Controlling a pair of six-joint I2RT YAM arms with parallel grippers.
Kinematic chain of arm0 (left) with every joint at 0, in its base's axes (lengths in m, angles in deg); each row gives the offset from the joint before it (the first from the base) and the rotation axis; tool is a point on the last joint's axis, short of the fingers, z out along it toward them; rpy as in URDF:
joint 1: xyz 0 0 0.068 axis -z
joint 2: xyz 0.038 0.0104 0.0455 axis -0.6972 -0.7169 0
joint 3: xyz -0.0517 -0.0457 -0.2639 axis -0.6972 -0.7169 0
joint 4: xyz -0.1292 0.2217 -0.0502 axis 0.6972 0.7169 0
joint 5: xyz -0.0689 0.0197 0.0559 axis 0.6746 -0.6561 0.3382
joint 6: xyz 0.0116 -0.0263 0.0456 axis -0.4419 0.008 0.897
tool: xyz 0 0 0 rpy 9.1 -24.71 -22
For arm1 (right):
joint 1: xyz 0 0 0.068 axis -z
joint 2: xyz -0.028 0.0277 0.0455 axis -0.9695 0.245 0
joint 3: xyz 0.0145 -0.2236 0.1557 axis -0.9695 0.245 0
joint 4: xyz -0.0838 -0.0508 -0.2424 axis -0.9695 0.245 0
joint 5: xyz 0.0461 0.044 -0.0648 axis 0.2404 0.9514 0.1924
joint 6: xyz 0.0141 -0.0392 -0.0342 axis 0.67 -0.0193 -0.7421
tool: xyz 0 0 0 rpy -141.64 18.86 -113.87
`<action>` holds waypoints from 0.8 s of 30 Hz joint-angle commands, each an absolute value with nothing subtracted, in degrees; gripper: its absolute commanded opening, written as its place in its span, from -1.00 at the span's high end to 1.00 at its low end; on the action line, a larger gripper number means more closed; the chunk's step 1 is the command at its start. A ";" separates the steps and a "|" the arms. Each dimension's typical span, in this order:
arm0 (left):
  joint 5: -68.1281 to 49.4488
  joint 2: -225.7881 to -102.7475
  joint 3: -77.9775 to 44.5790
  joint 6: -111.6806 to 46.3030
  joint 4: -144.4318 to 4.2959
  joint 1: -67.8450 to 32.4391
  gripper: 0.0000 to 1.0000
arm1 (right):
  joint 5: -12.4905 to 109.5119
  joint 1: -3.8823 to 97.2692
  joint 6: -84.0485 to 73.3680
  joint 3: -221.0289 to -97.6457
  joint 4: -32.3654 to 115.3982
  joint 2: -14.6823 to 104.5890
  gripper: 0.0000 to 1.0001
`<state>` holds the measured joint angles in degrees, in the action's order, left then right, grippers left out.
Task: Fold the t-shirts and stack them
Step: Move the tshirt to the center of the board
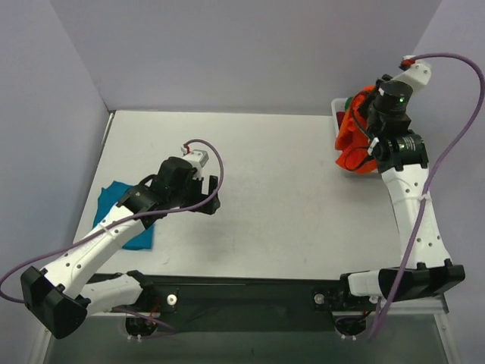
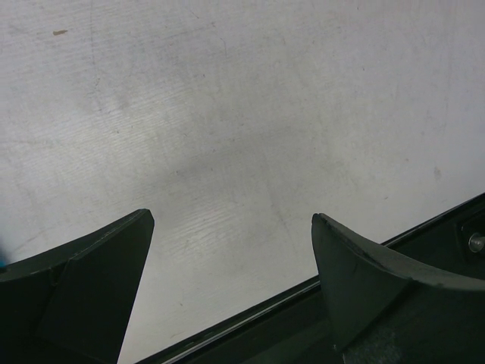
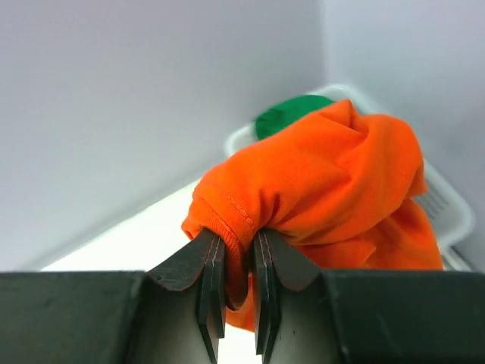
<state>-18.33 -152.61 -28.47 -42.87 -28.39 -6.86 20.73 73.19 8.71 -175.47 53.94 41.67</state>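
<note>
**Pale counter, two things on it**

The counter (image 1: 288,189) is a light grey, faintly scuffed surface set between plain walls. A teal t-shirt (image 1: 112,197) lies flat on it close to the left edge, toward the near side. A white plastic basket (image 1: 336,106) stands in the far right corner, well apart from it.

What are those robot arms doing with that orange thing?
They are sorting t-shirts to fold. The right arm's fingers are pinched shut on a fold of the orange t-shirt, holding it bunched up over the white basket at the far right of the table. A green shirt sits in the basket behind it. The left arm's fingers are wide open over bare table, holding nothing. A teal t-shirt lies near that arm.
</note>
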 commanded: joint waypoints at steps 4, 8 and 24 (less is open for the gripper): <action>-18.13 -150.47 -27.34 -44.49 -30.96 -8.87 -0.95 | 25.66 55.89 3.31 -182.14 53.75 35.33 0.89; -18.30 -147.76 -27.43 -46.85 -31.05 -11.59 -0.95 | 27.59 46.05 4.80 -181.35 53.75 35.59 0.81; -21.29 -142.91 -41.57 -59.07 -37.98 -13.62 -0.95 | 37.02 53.42 24.57 -131.62 51.91 21.70 -0.47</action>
<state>-19.88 -142.49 -39.11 -54.58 -33.11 -13.24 35.11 55.77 19.75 -135.67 54.24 22.98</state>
